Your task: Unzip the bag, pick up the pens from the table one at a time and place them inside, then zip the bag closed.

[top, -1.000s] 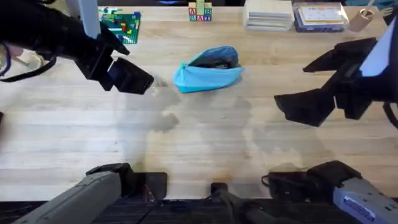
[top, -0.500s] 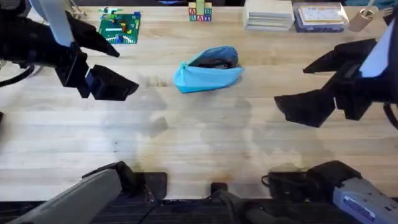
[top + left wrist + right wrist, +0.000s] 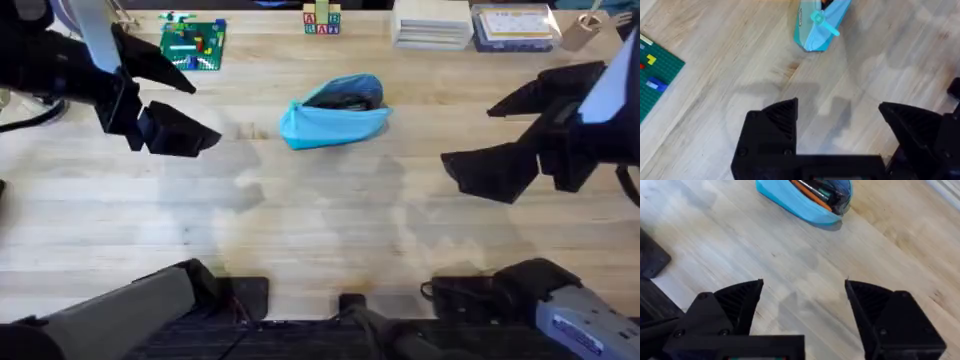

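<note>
1. Claw status: left claw (image 3: 165, 105) hangs over the left side of the desk (image 3: 330, 230), fingers spread, nothing between them. Right claw (image 3: 505, 135) hangs over the right side, fingers likewise spread and empty.
2. Bag (image 3: 334, 111) lies on the desk between the two claws, toward the far side. Its long axis runs roughly across the desk, left to right, tapered end pointing at the left claw.
3. The bag's mouth gapes open. The right wrist view shows dark pens (image 3: 822, 190) and something orange lying inside along its length. No loose pens seen on the bare desk.
4. Judgement: loading looks complete; zipping shut is what remains.
5. The left wrist view shows the tapered end with a pale teal zip pull (image 3: 824, 24) sticking out toward that claw.
6. Key relation: the bag lies to the right of the left claw and to the left of the right claw, apart from both. The left claw looks somewhat nearer and faces the pull end. Judgement: the left takes the pull, the right steadies the far end.
7. Writing: letter blocks (image 3: 321, 20) stand at the far edge; letters not legible. A small tag on the bag's end cannot be read. No brand found.
8. Also at the far edge: green brick plate (image 3: 193, 43).
</note>
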Available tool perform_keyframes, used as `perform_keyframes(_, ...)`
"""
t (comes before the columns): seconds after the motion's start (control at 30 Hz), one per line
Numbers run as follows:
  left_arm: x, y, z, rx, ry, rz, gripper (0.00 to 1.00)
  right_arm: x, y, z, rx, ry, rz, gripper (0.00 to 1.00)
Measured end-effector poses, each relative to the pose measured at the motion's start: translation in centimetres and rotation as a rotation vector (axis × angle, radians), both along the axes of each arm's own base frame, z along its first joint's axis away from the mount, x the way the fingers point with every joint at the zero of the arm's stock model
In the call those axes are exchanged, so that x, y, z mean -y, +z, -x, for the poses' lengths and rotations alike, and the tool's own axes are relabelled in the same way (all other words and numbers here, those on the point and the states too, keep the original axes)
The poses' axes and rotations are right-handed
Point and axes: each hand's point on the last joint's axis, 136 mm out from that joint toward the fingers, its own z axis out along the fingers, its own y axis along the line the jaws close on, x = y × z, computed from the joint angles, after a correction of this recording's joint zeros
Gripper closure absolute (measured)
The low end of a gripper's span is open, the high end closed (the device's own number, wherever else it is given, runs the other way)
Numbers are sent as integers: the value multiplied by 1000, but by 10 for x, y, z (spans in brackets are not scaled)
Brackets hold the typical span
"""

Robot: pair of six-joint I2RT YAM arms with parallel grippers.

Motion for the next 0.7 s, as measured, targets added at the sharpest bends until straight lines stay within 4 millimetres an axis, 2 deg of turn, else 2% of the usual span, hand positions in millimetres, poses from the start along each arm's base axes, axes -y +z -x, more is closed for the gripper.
perform_keyframes(0.27,-2,0,-3,18,-2,-9,7,-1,1,-4,-35,-72,-52,4)
perform_keyframes(0.6,-2,0,-3,20,-5,-10,7,-5,-20,-17,-185,-169,-79,4)
perform_keyframes(0.7,-2,0,-3,20,-5,-10,7,-7,-19,-25,-214,-191,-84,4)
